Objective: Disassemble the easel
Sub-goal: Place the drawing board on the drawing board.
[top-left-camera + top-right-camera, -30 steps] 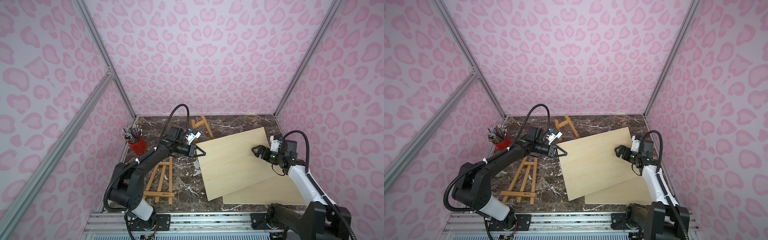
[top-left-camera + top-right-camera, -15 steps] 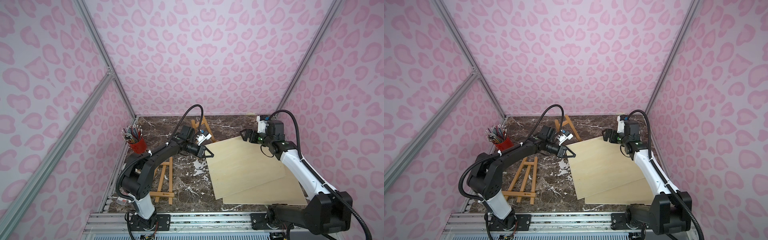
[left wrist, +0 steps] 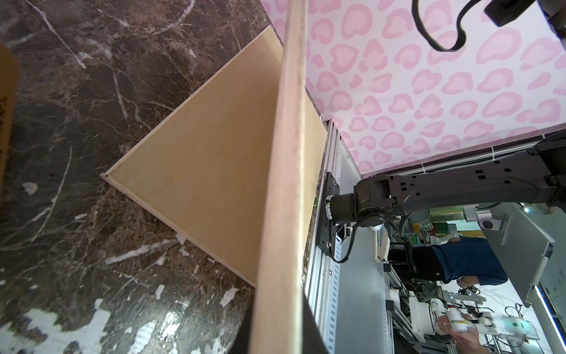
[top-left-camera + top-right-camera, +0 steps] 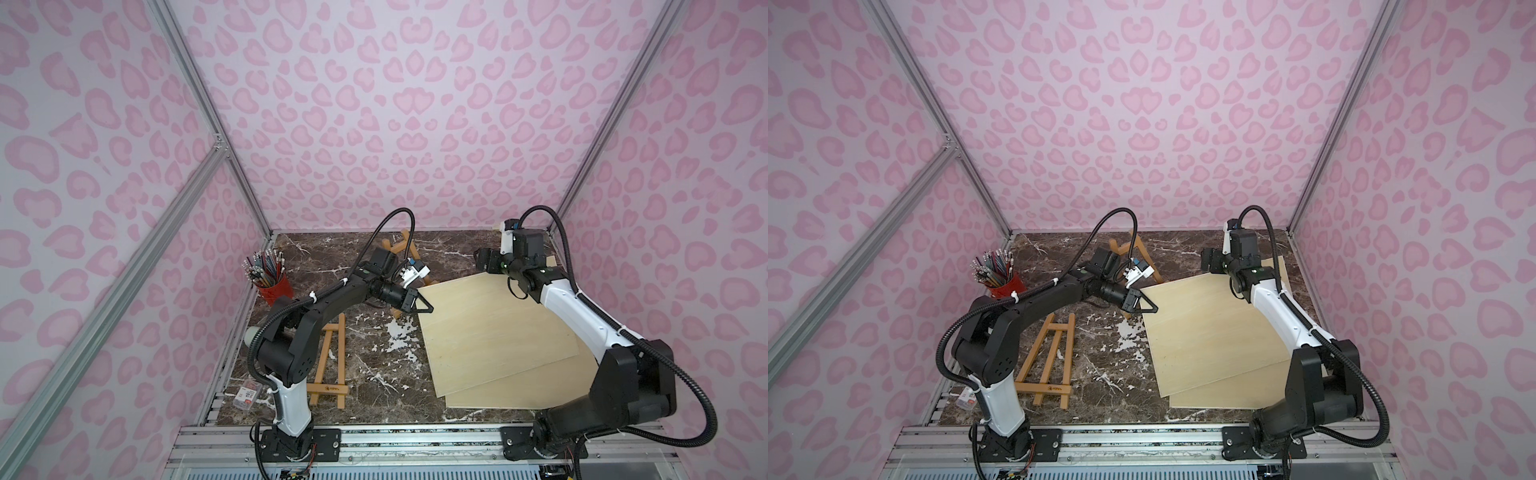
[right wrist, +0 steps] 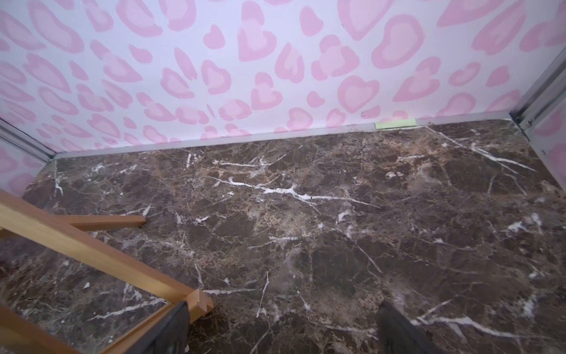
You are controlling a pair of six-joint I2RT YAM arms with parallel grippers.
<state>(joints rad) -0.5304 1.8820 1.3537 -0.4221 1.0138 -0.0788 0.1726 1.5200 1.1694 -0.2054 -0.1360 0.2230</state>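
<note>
Honey-brown wood, item 1: flat easel (image 4: 328, 388), lying on the bench (image 4: 332, 257), well left of and in front of the L claw (image 4: 428, 308). Long axis runs approx front-to-back. Wide foot bar is at the front; narrow end points to the back wall and is hidden under the L arm (image 4: 332, 297).

Item 2: standing easel (image 4: 1142, 246), upright A-frame just behind the L claw and left of the R claw (image 4: 482, 261). Partly screened by the L arm in both top views.

Item 3: upper board (image 4: 490, 332), pale ply, held up skewed over lower board (image 4: 540, 395). L claw is closed on its far-left corner edge.

R claw: jaws wide apart, nothing btwn them, over bare bench beyond the boards' far edge.

Misc: red cup (image 4: 274, 286) w/ pencils, far left of L claw. Small box (image 4: 248, 397), far left and well in front of L claw.
</note>
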